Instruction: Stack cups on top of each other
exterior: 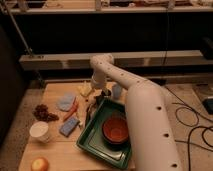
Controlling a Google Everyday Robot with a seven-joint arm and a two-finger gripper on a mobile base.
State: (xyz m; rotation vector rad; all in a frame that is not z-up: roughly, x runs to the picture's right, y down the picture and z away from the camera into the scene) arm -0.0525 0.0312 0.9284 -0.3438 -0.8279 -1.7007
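Note:
The small pale blue-grey tumbler (117, 91) stands upright at the back of the wooden table (55, 150), just behind the green tray. The wider white cup (40, 131) stands upright near the table's front left, far from the tumbler. My white arm reaches from the lower right up over the table and bends down. My gripper (98, 97) hangs at the tray's back left corner, just left of the tumbler and beside it. I see nothing held in it.
A green tray (92, 142) holds a big orange-red bowl (116, 128). A yellow item (85, 89), a pale blue cloth (65, 102), an orange stick (72, 109), a blue sponge (69, 126), dark red fruit (42, 112) and a round fruit (40, 164) lie on the left. Shelves stand behind.

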